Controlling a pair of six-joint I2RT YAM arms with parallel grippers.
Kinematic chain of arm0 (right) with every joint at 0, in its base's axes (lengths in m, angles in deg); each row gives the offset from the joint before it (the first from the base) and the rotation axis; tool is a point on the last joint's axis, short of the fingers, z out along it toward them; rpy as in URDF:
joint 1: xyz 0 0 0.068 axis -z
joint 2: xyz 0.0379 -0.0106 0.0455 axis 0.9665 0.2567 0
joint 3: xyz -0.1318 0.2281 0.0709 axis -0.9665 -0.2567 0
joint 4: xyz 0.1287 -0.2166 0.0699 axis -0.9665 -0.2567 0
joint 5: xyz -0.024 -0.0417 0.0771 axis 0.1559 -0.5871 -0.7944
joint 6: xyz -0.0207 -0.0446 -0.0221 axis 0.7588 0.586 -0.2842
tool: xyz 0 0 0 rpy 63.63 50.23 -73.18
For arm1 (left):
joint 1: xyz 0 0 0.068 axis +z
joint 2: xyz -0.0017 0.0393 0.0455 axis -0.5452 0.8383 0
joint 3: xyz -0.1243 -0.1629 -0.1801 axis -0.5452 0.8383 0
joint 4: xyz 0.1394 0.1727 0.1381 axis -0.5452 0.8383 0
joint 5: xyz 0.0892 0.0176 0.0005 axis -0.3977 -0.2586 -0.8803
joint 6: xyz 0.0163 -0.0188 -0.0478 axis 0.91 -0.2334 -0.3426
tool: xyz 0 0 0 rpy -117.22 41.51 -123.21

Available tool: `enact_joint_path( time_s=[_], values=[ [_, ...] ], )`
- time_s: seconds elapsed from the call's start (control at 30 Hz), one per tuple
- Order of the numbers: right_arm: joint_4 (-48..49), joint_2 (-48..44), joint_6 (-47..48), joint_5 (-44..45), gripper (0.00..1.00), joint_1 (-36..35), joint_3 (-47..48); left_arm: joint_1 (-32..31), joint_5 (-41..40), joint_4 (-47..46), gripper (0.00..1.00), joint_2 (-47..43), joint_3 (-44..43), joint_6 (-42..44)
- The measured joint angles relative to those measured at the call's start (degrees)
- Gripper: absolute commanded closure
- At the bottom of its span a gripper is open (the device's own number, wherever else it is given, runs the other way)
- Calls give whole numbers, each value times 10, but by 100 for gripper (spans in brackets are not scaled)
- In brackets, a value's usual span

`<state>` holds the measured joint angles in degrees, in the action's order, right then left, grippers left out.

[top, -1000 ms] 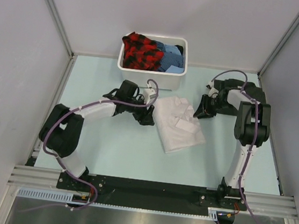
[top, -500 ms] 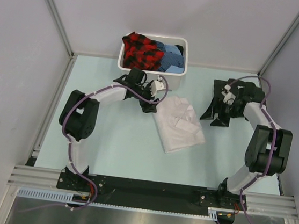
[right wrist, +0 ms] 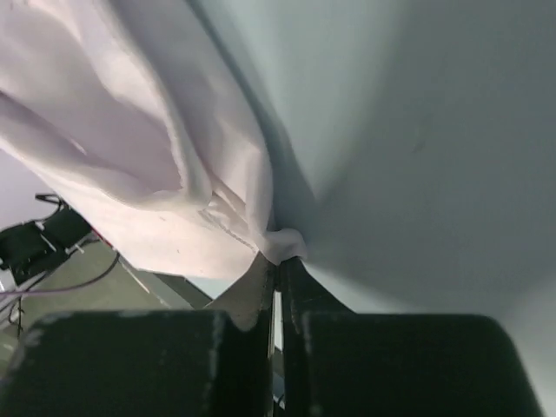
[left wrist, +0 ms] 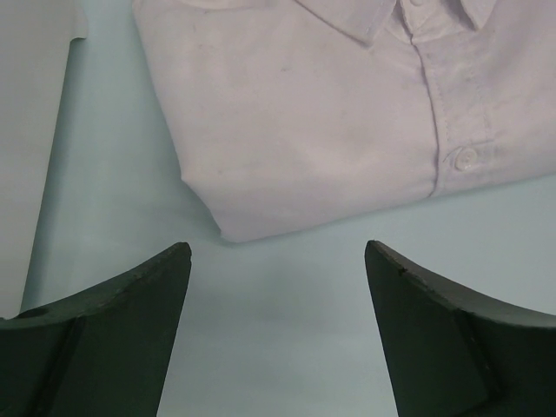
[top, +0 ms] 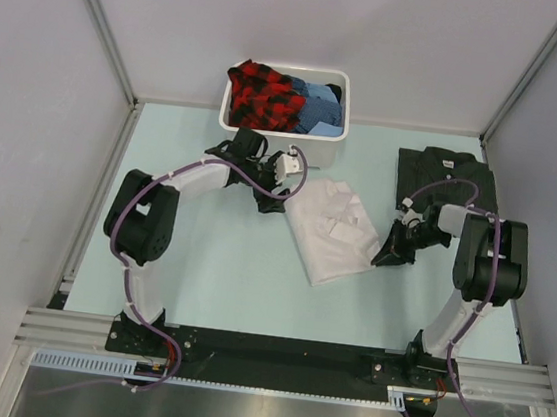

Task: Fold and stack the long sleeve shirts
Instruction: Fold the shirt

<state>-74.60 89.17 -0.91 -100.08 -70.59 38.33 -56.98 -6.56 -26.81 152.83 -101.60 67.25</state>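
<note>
A folded white long sleeve shirt (top: 334,230) lies mid-table, collar toward the back. A dark striped long sleeve shirt (top: 444,172) lies folded at the back right. My left gripper (top: 273,200) is open at the white shirt's back left corner. In the left wrist view the white shirt (left wrist: 304,130) lies just ahead of my left gripper (left wrist: 276,261), and only bare table shows between the fingers (left wrist: 130,330). My right gripper (top: 386,259) sits at the white shirt's right edge. In the right wrist view my right gripper (right wrist: 280,261) is shut on a pinch of the white shirt (right wrist: 130,174).
A white plastic tub (top: 266,142) stands at the back centre, holding a red-black plaid cloth (top: 263,96) and a blue cloth (top: 321,103). Grey walls close in the pale green table (top: 202,260) on three sides.
My right arm swung from the back right down to the white shirt's right edge and shut on it, uncovering the dark shirt. My left gripper opened wider near the shirt's corner.
</note>
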Motion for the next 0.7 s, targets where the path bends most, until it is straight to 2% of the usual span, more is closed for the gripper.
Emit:
enact_joint_path(
  time_s=[0.13,0.17,0.2,0.23,0.3,0.4,0.5,0.7],
  values=[
    [-27,44,46,23,100,17,77,2,1,1,16,-17,7,-1],
    [-26,54,64,34,97,20,104,2,2,2,16,-22,7,-3],
    [-24,61,80,47,62,21,126,3,5,2,17,-23,8,-7],
    [-23,71,104,69,49,22,161,3,10,2,17,-24,8,-17],
    [-15,82,130,98,31,22,211,3,21,2,18,-25,8,-37],
    [-10,79,151,106,25,30,276,-1,32,2,17,-24,8,-67],
    [-13,43,149,75,25,49,273,-6,36,2,17,-24,7,-81],
    [-41,-109,103,-30,25,79,105,-19,30,19,17,-10,-7,-81]
  ],
)
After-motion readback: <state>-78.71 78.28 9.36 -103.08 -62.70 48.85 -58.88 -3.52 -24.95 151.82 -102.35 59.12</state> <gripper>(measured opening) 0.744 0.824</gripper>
